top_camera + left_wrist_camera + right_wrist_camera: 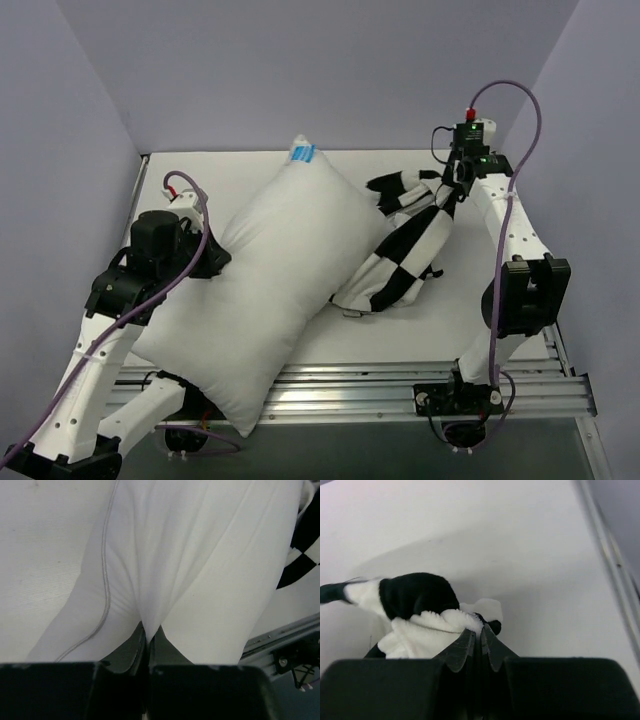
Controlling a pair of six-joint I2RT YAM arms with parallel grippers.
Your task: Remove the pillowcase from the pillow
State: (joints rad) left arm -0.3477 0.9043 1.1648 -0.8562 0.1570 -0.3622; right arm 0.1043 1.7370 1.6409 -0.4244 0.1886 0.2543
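The plain white pillow (270,280) lies diagonally across the table, bare, its near corner hanging over the front rail. My left gripper (215,262) is at its left side, shut on a pinched fold of the pillow (190,555); the tips (148,635) meet on the white cloth. The black-and-white checked pillowcase (405,255) lies crumpled to the right of the pillow, touching its edge. My right gripper (452,195) is at the pillowcase's far end, shut (480,629). Fluffy pillowcase fabric (415,597) is pinched between the tips.
A blue label (303,153) sticks out of the pillow's far corner. The white table (200,175) is walled at the back and on both sides. A metal rail (400,385) runs along the near edge, and a checked corner (305,545) shows at the left wrist view's right edge.
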